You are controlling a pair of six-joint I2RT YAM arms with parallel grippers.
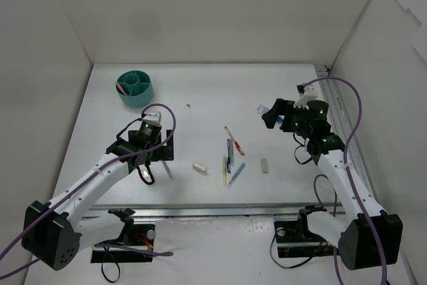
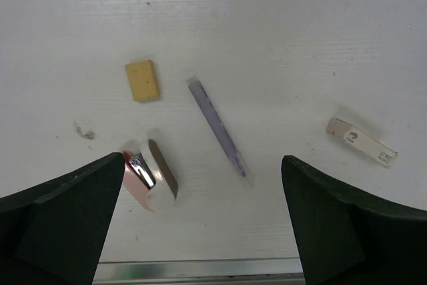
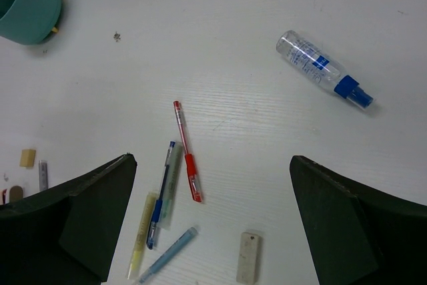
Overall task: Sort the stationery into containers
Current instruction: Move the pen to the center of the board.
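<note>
**Writing and labels**
- Clear bottle [image 3: 323,69], blue cap: blue label block and fine printed lines on its side, too small to read.
- White eraser [image 2: 361,142]: a dark printed mark near one end and faint print at the other, not legible.
- No other item shows any lettering.

**Containers: 1**
- Teal cup [image 1: 135,87], round, with a central cylinder and divided outer compartments. It stands upright at the far left of the table [image 1: 200,91], well apart from the pens. A brownish thing shows in one outer compartment.

**Pens: 6**
- Five lie close together mid-table, between the arms: red pen [image 3: 187,151], blue pen [image 3: 160,195], grey pen [image 3: 173,177], pale yellow pen [image 3: 142,235], light blue pen [image 3: 167,255]. The blue and grey pens lie side by side, touching.
- The greyish-purple pen [image 2: 217,127] lies alone below the left jaws.

**Blocks: 3**
- The white eraser.
- Beige eraser [image 3: 247,266], just right of the pen group.
- Small yellow block [image 2: 142,80], near the purple pen.

**Other: 2**
- The bottle, lying on its side at the far right.
- Pink-and-white piece [image 2: 150,175] with a shiny metal part; I cannot tell what kind of thing it is.

**Jaws**
- Left jaws: spread wide and holding nothing, above the purple pen.
- Right jaws: spread wide and holding nothing, above the table.
</note>
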